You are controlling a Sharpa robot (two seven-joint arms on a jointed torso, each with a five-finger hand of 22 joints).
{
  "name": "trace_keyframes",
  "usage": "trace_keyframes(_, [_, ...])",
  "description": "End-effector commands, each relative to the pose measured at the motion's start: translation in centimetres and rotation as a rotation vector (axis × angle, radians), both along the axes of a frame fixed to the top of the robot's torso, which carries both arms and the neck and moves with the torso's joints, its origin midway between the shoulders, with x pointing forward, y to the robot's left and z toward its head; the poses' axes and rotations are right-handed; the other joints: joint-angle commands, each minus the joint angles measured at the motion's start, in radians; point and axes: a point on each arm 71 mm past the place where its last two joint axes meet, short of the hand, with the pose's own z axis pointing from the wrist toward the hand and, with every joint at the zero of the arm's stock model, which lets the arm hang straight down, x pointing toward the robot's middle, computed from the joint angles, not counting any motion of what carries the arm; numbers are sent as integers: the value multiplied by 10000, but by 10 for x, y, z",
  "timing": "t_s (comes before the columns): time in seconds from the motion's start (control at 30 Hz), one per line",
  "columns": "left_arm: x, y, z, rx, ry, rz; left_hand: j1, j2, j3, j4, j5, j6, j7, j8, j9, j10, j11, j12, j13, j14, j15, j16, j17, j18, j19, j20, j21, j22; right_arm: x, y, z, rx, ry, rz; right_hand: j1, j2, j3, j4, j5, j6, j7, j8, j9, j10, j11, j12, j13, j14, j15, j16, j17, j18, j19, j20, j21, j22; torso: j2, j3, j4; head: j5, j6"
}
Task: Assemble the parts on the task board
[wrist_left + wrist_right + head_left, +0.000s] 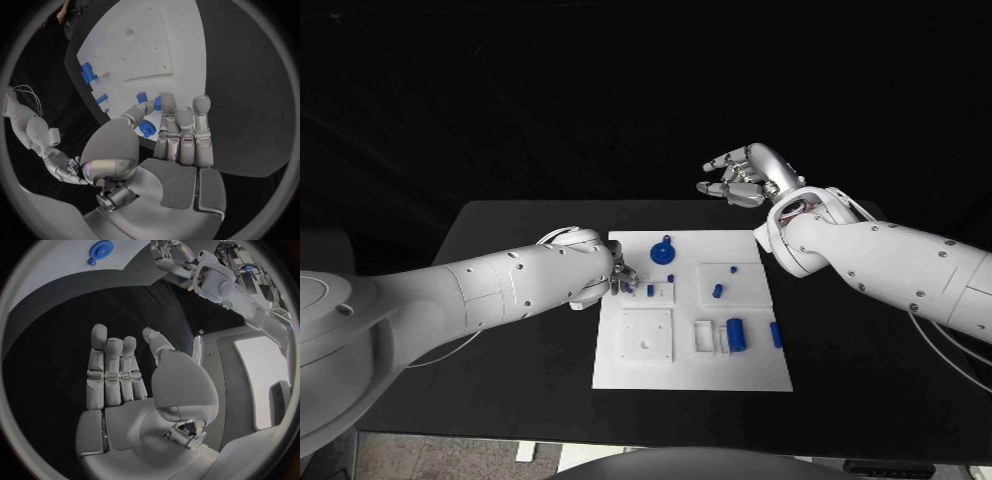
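The white task board (689, 375) lies in the middle of the black table. On it are a round blue disc with a tab (662, 250), a short peg (718, 291) and two blue cylinders (737, 333) near its right side. My left hand (620, 278) is at the board's left edge. Its thumb and a finger (166, 101) close around a small blue part (157, 103); another blue part (147, 128) sits just under the thumb. My right hand (747, 175) hovers beyond the board's far right corner, fingers partly curled and close together, holding nothing.
A raised white square block (648, 334) takes up the board's near left area. Black table surface (516, 380) surrounds the board on all sides. The blue disc (100, 249) also appears far ahead of the right palm.
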Motion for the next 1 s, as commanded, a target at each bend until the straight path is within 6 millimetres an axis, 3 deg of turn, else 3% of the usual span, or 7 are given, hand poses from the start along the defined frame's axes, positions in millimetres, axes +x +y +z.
trace_keyframes(0.03, [1, -3, 0, -48, -278, -41, 64, 55, 1655, -1602, 30, 664, -646, 41, 17, 7, -77, -19, 15, 55, -4, -29, -7, -122, 60, 23, -66, 9, 0, 2, 0, -44, 29, 156, -95, 6, -1, -77, 50, 42, 23, -40, -11, -65, 2, 33, -14, -81, 17, 34, -8, 59, -40, 5, 7, 9, -16, 4, 16, -29, -6])
trace_keyframes(1.0, [0, -14, -7, -90, -496, -368, 123, 59, 1607, -1591, -33, 633, -635, 58, -49, 5, -75, -51, -6, 78, -10, -72, -48, -148, 276, 14, -576, 471, 0, 3, 0, -55, 80, 200, -95, 6, -1, -77, 50, 42, 23, -40, -11, -65, 2, 33, -14, -81, 17, 34, -8, 59, -40, 5, 7, 9, -77, 6, 53, -169, -103])
